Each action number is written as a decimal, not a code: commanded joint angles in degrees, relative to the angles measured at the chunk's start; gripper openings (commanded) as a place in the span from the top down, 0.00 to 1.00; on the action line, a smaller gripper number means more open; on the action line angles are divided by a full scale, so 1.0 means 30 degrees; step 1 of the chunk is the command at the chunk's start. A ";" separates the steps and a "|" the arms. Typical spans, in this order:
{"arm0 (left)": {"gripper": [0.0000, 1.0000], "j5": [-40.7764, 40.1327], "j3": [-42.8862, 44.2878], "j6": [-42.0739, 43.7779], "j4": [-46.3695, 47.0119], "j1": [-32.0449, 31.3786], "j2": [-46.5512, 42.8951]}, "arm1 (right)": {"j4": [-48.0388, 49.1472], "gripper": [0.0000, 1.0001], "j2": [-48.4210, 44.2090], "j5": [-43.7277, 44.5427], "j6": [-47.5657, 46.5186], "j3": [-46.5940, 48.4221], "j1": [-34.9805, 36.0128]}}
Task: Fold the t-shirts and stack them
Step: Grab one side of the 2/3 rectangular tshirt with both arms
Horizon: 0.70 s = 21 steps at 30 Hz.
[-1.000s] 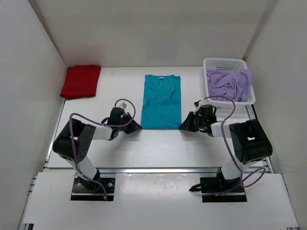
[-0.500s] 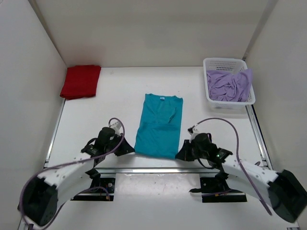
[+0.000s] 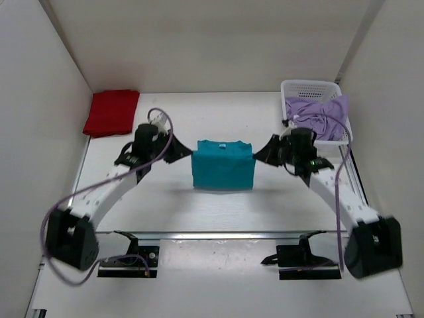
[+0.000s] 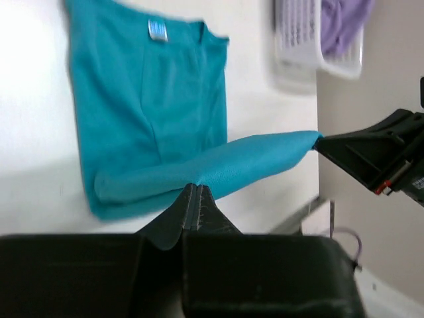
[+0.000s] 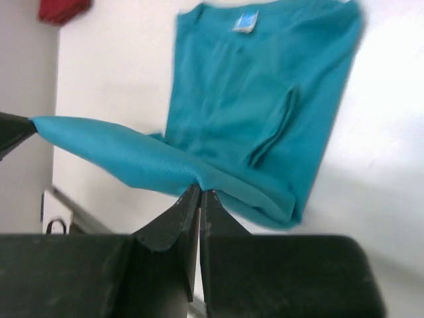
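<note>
Doubled over since a second ago, the teal t-shirt sits at frame centre on the table, its hem held above its body. Our left hand and right hand each pinch one hem corner. We see the red t-shirt upper left and the lavender t-shirt in the basket upper right.

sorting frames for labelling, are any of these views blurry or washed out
Top external: sharp, evenly lit, soft shadow below the teal t-shirt. Left wrist: white basket smeared, table blown out. Right wrist: red t-shirt blurred in the corner.
</note>
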 commanded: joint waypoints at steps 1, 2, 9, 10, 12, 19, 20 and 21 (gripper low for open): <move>1.00 0.0553 0.2747 0.0109 0.2162 0.0606 0.4637 | 0.0894 1.00 0.4829 -0.2426 -0.2103 0.3492 -0.1415; 1.00 -0.0342 0.3971 -0.0006 0.2107 0.0667 0.6388 | 0.0922 1.00 0.5773 -0.2540 -0.2307 0.4201 -0.1650; 1.00 -0.0526 0.8898 -0.0622 0.1639 0.2219 1.3779 | -0.0689 1.00 1.4391 -0.3303 -0.2981 1.1061 -0.3292; 1.00 -0.0440 0.9282 -0.0855 0.1783 0.2423 1.4543 | -0.0805 0.99 1.5382 -0.3535 -0.3040 1.2050 -0.3322; 1.00 -0.0234 0.9781 -0.1178 0.2106 0.2688 1.5366 | -0.1508 1.00 1.6562 -0.3362 -0.3332 1.3345 -0.3236; 1.00 -0.1111 1.0726 -0.1823 0.2719 0.3537 1.6223 | -0.2125 1.00 2.0337 -0.4121 -0.3364 1.8294 -0.3439; 1.00 -0.1316 1.0432 -0.2114 0.3128 0.3568 1.6308 | -0.2037 0.99 2.0895 -0.4442 -0.3102 1.9025 -0.3468; 0.95 -0.1173 1.0226 -0.2639 0.3799 0.3684 1.6250 | -0.1862 0.99 2.1074 -0.4474 -0.3042 1.9265 -0.3440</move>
